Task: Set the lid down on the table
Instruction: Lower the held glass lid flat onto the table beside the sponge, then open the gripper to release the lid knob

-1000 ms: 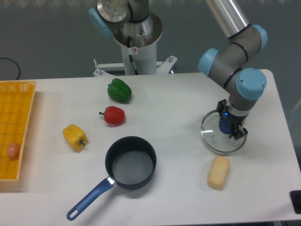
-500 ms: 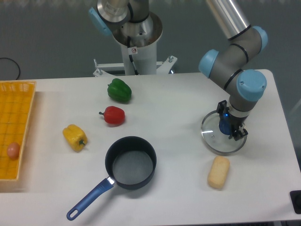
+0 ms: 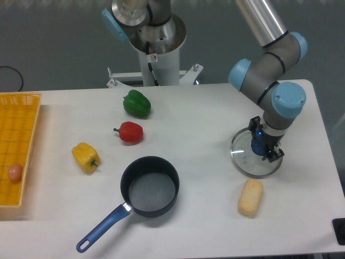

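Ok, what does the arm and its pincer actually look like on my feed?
The arm is a polished silver-grey tube with grey rounded joints capped in light blue. The pincer at its end is small and black, with a blue light glowing on it. The base column behind the table is silver, with a light blue cap and a small red-and-white sticker.

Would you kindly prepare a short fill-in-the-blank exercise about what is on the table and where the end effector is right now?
1. The end effector is at the blue knob of the ____, which sits on the white table.
2. The saucepan has a handle coloured ____.
3. The red pepper lies between the green pepper and the ____ pepper.
4. The yellow tray stands at the ____ edge of the picture.

Missing words: lid; blue; yellow; left
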Controlling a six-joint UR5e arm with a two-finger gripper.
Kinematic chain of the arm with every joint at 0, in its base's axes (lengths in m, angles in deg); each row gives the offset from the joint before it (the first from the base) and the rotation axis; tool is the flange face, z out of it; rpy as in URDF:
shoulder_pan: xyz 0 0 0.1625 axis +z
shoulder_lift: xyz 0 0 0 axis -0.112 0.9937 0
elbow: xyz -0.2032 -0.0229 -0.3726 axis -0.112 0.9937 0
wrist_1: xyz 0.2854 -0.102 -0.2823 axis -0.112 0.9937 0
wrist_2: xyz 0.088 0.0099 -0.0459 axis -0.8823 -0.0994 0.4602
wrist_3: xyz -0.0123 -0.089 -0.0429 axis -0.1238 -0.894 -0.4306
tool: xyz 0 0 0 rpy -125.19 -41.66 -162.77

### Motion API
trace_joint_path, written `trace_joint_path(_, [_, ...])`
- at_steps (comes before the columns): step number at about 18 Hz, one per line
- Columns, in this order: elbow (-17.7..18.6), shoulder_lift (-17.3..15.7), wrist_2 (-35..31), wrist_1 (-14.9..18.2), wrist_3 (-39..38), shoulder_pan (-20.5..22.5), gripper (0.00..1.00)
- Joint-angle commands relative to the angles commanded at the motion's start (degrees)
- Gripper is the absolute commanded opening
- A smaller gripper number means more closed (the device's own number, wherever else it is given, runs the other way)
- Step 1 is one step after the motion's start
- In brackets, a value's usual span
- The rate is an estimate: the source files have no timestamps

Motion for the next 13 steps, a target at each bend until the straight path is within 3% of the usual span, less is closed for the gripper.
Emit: trace_joint_path(13, [0.1,0.1,0.0,-0.1,0.0,0.0,0.7])
